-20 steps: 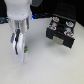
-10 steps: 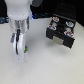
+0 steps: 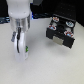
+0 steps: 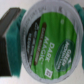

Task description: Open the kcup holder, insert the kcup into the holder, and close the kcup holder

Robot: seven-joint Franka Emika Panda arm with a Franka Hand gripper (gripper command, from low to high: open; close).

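The kcup (image 4: 50, 40) fills the wrist view: a green foil lid with dark print and a silver rim. A dark finger pad (image 4: 7, 42) presses against its side. In the exterior view my white gripper (image 3: 21, 54) stands low over the white table at the exterior view's left, and only a green speck of the kcup (image 3: 26, 49) shows between its fingers. The gripper looks shut on the kcup. The black kcup holder (image 3: 61, 31) sits apart at the exterior view's right, with a pale plate on its front.
The white table (image 3: 45, 67) spreads under both things. A dark area (image 3: 45, 6) lies behind the table at the back.
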